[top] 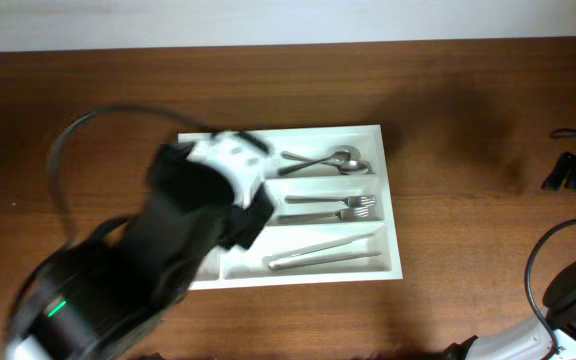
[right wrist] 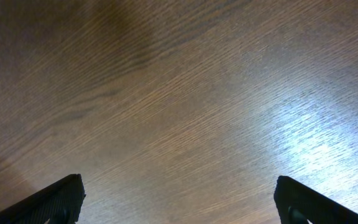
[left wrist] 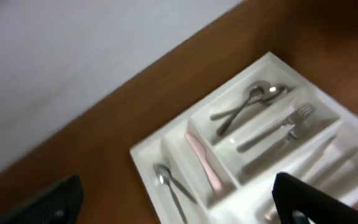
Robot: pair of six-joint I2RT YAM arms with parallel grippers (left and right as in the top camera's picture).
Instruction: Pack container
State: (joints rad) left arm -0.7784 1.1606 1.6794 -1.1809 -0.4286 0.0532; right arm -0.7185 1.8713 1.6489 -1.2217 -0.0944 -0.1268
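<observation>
Your overhead view is evenly lit from above, in warm and moderate light. The left arm (top: 168, 250) is smeared by motion blur, while the tray (top: 392, 210) is sharp. A soft, broad shadow darkens the table (top: 468, 110) to the right of the tray. Your left wrist view is blurred throughout, and the tray's white is washed out. In your right wrist view, bright glare sits on the table at lower right, with dim shadow at upper left.

Before me brown wooden table (top: 468, 200). On it white cutlery tray (top: 387, 200), flat, about middle, little closer to far edge.
</observation>
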